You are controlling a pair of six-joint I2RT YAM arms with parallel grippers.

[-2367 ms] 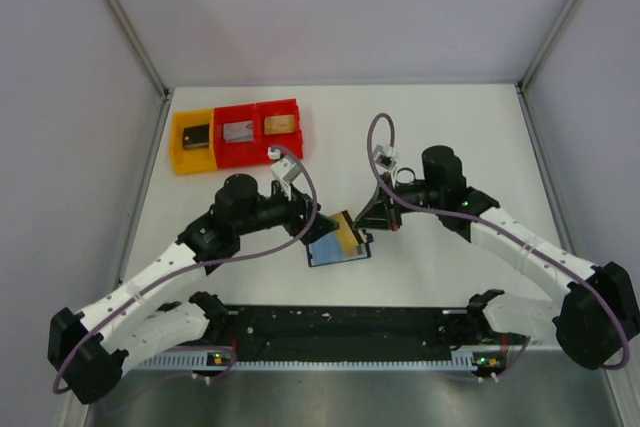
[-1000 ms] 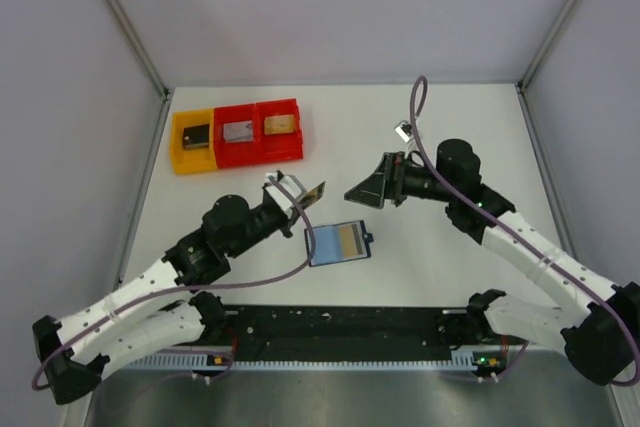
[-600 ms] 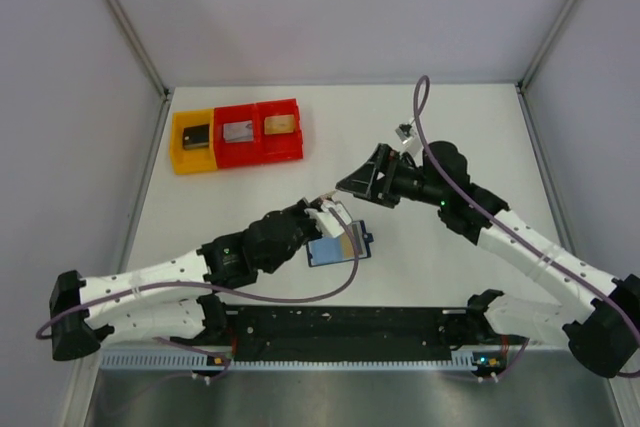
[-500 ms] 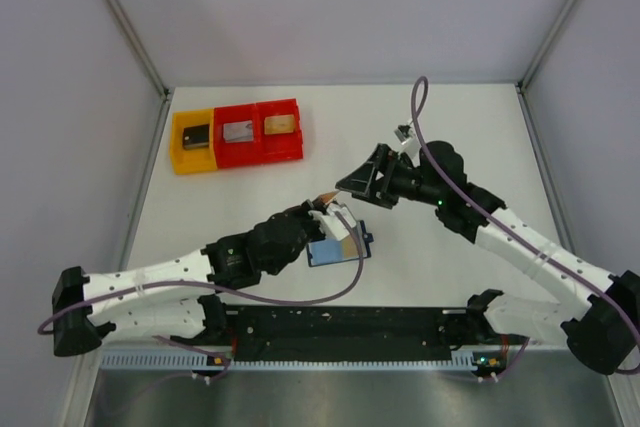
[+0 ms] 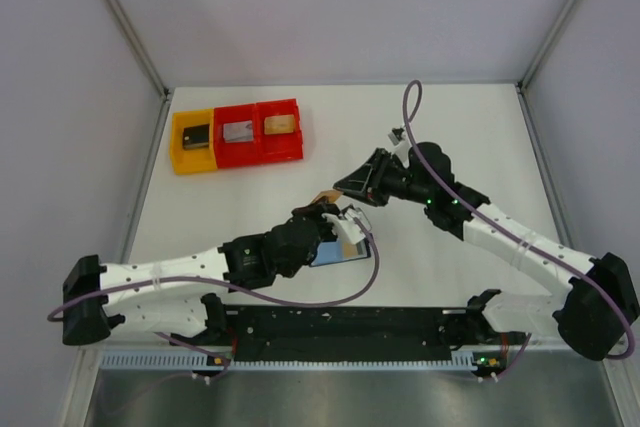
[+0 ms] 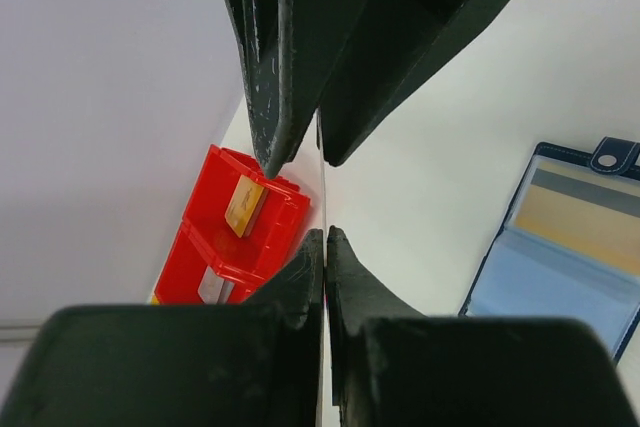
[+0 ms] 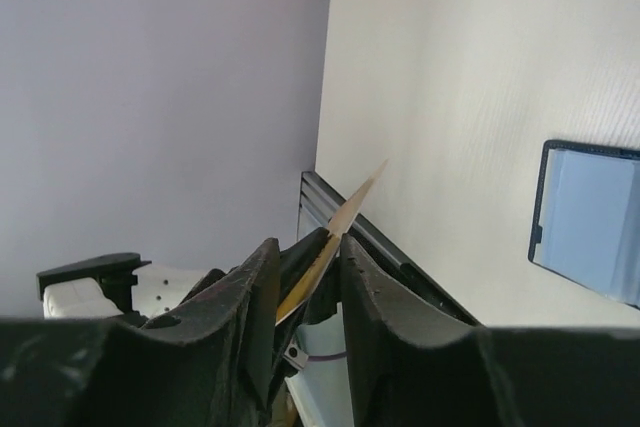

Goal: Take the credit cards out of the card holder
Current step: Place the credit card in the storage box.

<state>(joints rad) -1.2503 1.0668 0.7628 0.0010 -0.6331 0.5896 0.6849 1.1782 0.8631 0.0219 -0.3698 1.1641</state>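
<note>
Evidently mid-handover. Left end effector (image 6: pixel 323 237) pinched shut on the lower edge of a tan credit card (image 7: pixel 360 192), holding it edge-up in the air above the table (image 5: pixel 450 127). Right end effector (image 7: pixel 306 243) facing it from the opposite side, fingers narrow and straddling the card's free end; cannot tell from either wrist view if already gripping or merely flanking. Down on the table, partly under the left arm in the top view, the card holder (image 6: pixel 545 282), lying open and flat, light blue inner faces up, with a second card (image 6: pixel 585 215) showing as a tan band in one pocket. Farther off, at the left rear of the table, red bins (image 5: pixel 258 155), each with a small flat item inside. Judged as one card out and at least one left to pull. Next: close the right fingers squarely on the card, confirm the hold, and only then release the left, to avoid dropping or twisting it between two grips.
</note>
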